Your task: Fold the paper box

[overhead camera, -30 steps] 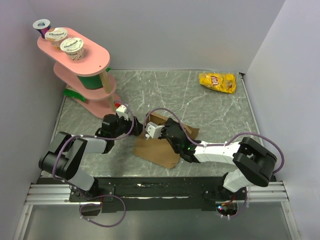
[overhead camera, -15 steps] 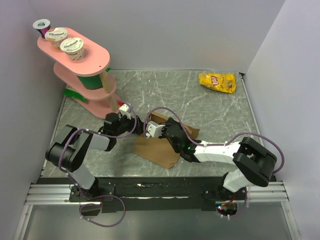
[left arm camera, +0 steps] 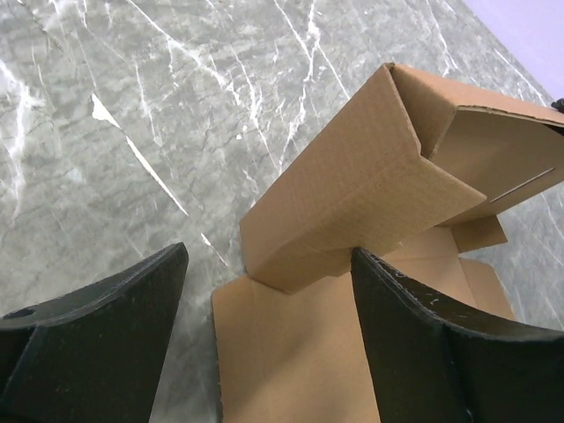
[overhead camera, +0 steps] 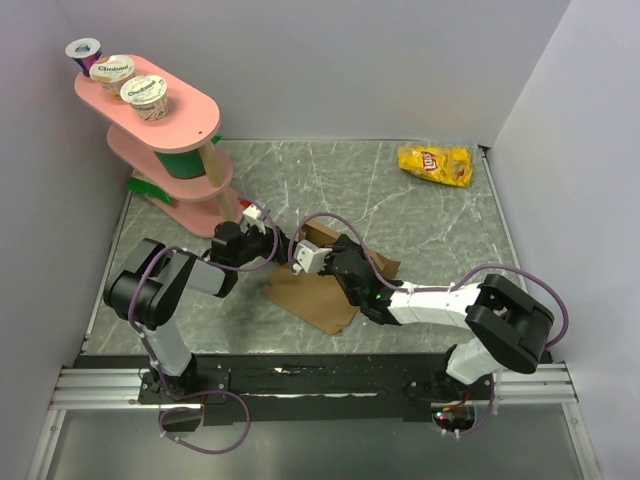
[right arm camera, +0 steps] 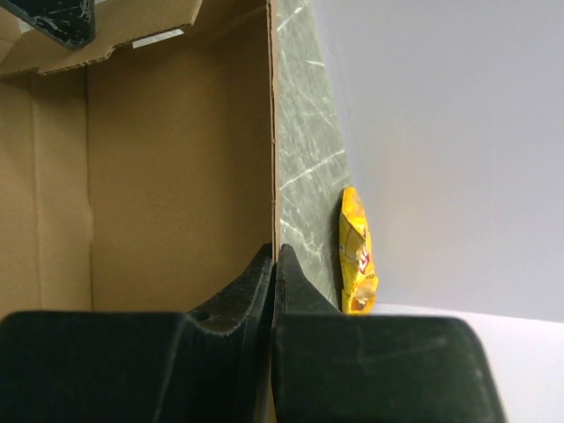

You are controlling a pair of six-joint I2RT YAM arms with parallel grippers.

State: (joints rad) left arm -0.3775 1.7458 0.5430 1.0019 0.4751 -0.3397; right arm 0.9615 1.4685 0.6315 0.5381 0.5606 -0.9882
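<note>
The paper box (overhead camera: 318,292) is brown cardboard, partly folded, lying mid-table. In the left wrist view one side wall (left arm camera: 352,185) stands raised and folded over the flat base panel (left arm camera: 291,352). My left gripper (overhead camera: 262,226) is open at the box's left corner. Its fingertips (left arm camera: 269,256) straddle the edge of the base panel, and the right finger (left arm camera: 432,344) is against the raised wall. My right gripper (overhead camera: 335,265) is shut on the upright wall (right arm camera: 176,167) of the box, with its jaws (right arm camera: 274,253) pinching that wall's edge.
A pink tiered stand (overhead camera: 185,125) with yogurt cups (overhead camera: 143,92) occupies the back left corner, close behind my left gripper. A yellow chip bag (overhead camera: 435,163) lies at the back right, and it also shows beyond the box wall (right arm camera: 357,251). Grey walls enclose the marble table (overhead camera: 330,180).
My left gripper has moved right and away from me, up to the box's left corner, and its arm has swung in. The right gripper keeps its hold and the box barely shifts.
</note>
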